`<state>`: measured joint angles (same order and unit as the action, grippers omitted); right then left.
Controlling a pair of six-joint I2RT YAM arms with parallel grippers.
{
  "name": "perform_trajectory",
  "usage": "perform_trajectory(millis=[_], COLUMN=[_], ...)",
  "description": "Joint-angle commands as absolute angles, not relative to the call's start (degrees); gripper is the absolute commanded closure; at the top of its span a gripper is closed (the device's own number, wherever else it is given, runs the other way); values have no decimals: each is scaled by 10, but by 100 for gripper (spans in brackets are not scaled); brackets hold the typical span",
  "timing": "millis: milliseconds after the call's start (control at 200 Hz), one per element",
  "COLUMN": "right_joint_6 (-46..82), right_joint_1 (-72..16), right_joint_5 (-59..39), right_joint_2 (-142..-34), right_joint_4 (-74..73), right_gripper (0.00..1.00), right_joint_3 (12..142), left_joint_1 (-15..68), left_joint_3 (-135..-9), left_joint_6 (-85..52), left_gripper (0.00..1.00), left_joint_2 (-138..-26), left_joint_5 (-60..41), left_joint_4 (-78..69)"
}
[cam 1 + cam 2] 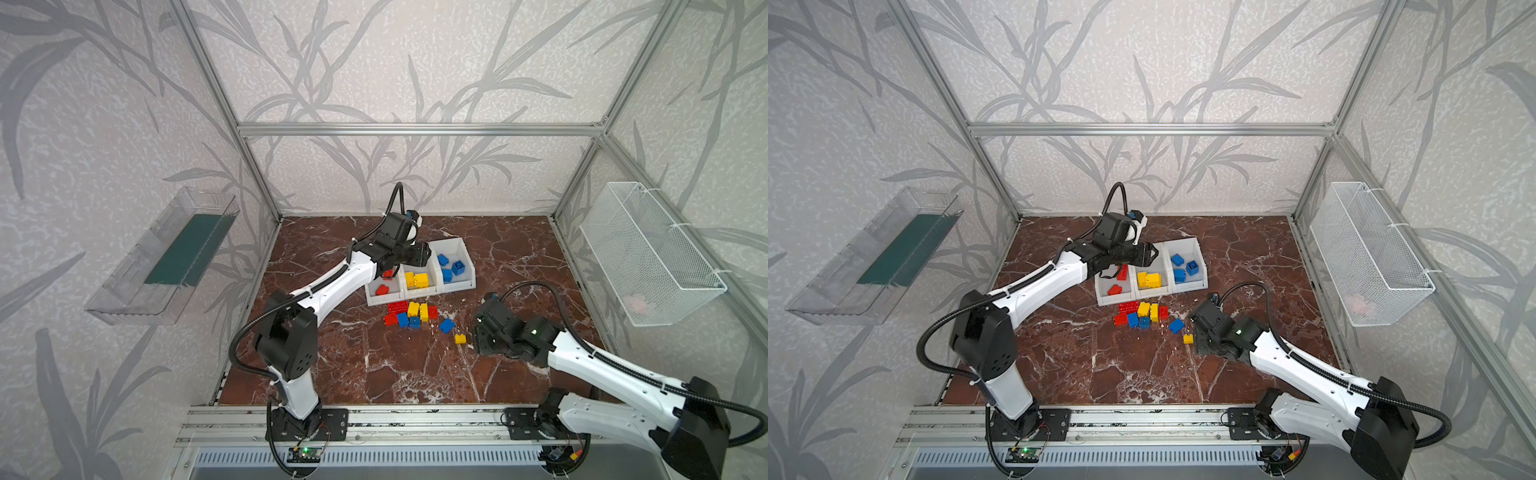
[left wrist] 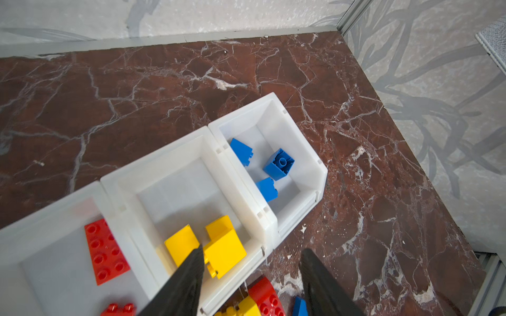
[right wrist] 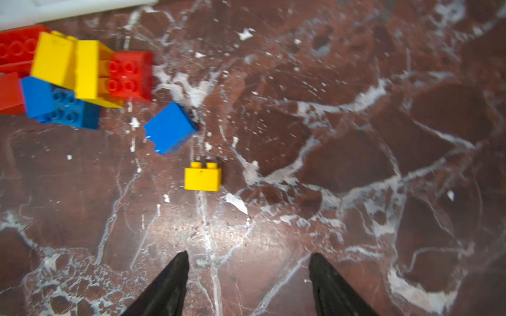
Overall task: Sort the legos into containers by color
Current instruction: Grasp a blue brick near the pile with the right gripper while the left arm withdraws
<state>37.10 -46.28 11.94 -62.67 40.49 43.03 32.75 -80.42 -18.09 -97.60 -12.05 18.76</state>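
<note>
Marbled tabletop (image 1: 415, 374); left gripper (image 2: 252, 250) and right gripper (image 3: 249, 254) both spread, empty — my left arm (image 1: 332, 286) covers part of the containers (image 1: 468, 270), maybe hiding some legos (image 1: 382, 289).

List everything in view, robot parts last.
containers: three, white, joined row, mid-table
red legos: two, left container
yellow legos: at least two, middle container
blue legos: three, right container
loose legos: about seven, mixed colours, before containers
blue lego: one, beside cluster
small yellow lego: one, apart, front-most
tray: one, clear, left wall
mesh basket: one, white, right wall
table: one, red-brown marble
left gripper: open, empty, over containers
right gripper: open, empty, by small yellow lego
</note>
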Motion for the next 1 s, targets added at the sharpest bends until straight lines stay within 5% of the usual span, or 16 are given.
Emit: perform_trajectory(millis=[0, 525, 995], right_joint_6=[256, 114, 112], right_joint_1=[-458, -426, -411], right_joint_5=[94, 0, 14], right_joint_2=[-652, -902, -1007], right_joint_4=[335, 317, 320], right_gripper=[30, 30, 31], right_joint_3=[462, 583, 622], left_joint_1=[324, 315, 311], left_joint_3=[-744, -512, -454], left_joint_6=[-196, -257, -266], left_gripper=[40, 38, 36], left_joint_2=[-916, -706, -642], left_joint_5=[-105, -38, -9], left_joint_4=[178, 173, 190])
